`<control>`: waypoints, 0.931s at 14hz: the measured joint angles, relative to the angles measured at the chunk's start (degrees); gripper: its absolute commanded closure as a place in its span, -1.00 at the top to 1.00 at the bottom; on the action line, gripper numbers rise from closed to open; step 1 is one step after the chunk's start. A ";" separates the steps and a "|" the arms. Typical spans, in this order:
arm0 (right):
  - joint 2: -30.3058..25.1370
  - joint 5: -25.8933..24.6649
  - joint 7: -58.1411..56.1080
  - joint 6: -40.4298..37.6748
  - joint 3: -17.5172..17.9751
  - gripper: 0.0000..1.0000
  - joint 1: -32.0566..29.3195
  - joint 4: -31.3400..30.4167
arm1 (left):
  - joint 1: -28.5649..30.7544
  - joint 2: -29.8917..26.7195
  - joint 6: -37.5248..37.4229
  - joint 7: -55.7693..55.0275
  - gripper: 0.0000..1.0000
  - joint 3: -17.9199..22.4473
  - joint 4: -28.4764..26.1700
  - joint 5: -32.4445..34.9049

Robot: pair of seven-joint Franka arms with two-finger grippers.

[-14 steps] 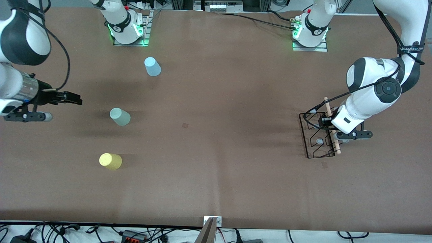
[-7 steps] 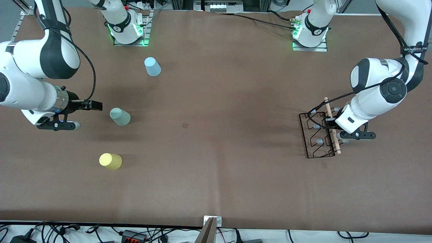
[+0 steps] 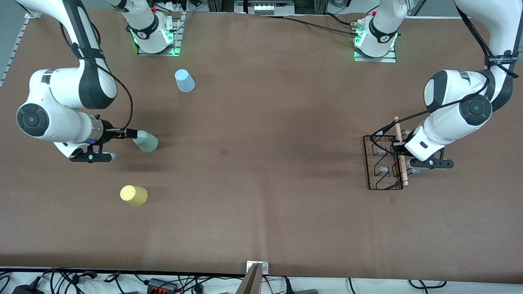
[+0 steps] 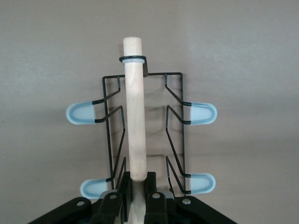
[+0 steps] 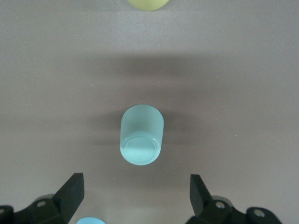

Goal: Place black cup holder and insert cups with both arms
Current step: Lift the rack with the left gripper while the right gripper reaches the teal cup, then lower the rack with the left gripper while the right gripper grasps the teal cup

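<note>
The black cup holder (image 3: pixel 378 163) lies toward the left arm's end of the table. My left gripper (image 3: pixel 397 148) is shut on its wooden rod handle (image 3: pixel 400 163). In the left wrist view the fingers (image 4: pixel 124 179) of the left gripper (image 4: pixel 139 179) pinch the rod (image 4: pixel 135 116) between the wire frame's blue-tipped pegs. My right gripper (image 3: pixel 130 133) is open beside the pale green cup (image 3: pixel 146 141). The green cup (image 5: pixel 141 135) stands just ahead of the right gripper (image 5: pixel 135 191), not between its fingers. The yellow cup (image 3: pixel 133 195) stands nearer to the front camera, the light blue cup (image 3: pixel 184 80) farther.
The yellow cup's edge (image 5: pixel 148 3) shows in the right wrist view. The arm bases (image 3: pixel 153 34) (image 3: pixel 376 41) stand along the table edge farthest from the front camera. A small metal bracket (image 3: pixel 257 267) sits at the nearest edge. Brown tabletop stretches between the cups and the holder.
My right arm has swung in from its end of the table to the green cup. The left gripper has shut on the rod, and the holder has straightened slightly.
</note>
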 measured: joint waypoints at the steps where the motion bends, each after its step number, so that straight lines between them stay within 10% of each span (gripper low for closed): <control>1: -0.20 0.00 -0.09 2.36 0.00 1.00 0.00 -1.91 | -0.10 -0.01 -2.10 -1.03 -0.99 -1.44 1.41 0.00; 6: -0.51 0.70 -0.19 11.76 -0.12 1.00 -0.08 -9.78 | -3.77 0.32 -13.66 -11.65 -0.99 -9.38 11.11 -0.01; 13: 1.36 3.88 -0.11 15.35 -0.19 1.00 -0.19 -11.31 | -14.95 3.48 -15.53 -22.25 -0.99 -10.25 17.53 -2.82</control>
